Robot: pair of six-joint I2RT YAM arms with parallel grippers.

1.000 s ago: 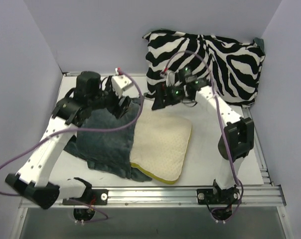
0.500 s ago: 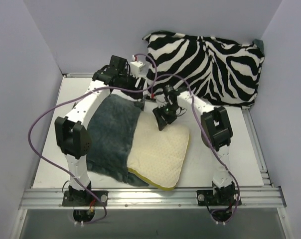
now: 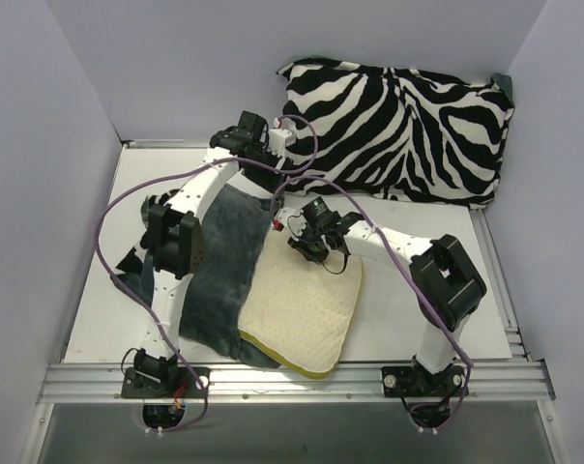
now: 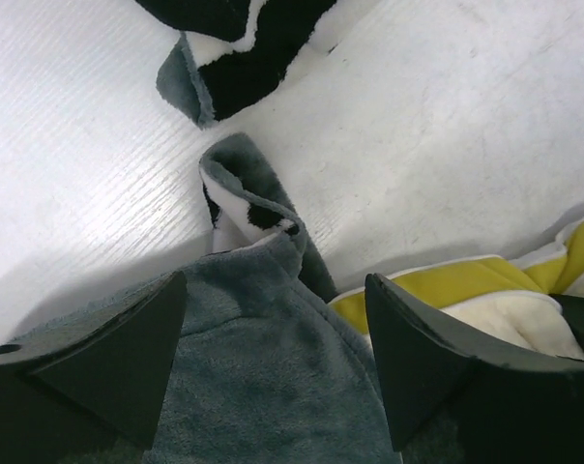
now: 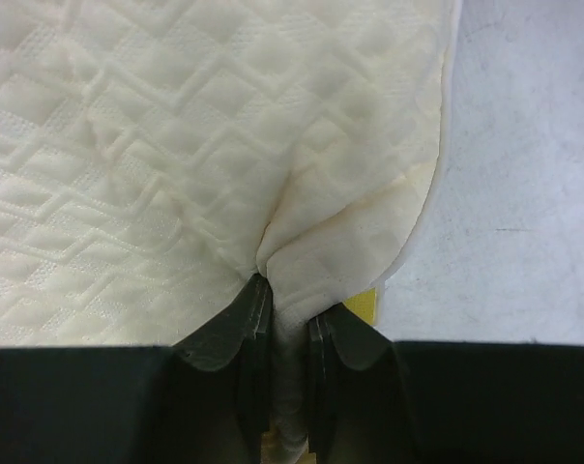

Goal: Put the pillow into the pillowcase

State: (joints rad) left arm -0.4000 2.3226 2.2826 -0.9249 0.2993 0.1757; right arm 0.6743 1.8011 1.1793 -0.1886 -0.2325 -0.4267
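Right claw (image 5: 282, 324) is pinched nearly shut on a fold of the pillow (image 3: 302, 309) at its far edge, mid-table. Left claw (image 4: 275, 290) gapes wide, holding nothing, over the far corner of the pillowcase (image 3: 224, 261), which lies just left, touching the pillow.

Overhead plus wrist close-ups, sharing pillow (image 3: 297, 309)

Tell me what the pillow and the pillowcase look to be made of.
The pillow looks like matte cream woven fabric, quilted: stitched geometric dimples, puckering softly where pinched, with yellow piping. The pillowcase looks like plush fleece or velour: fuzzy grey-teal nap, zebra print on its folded-over corner.
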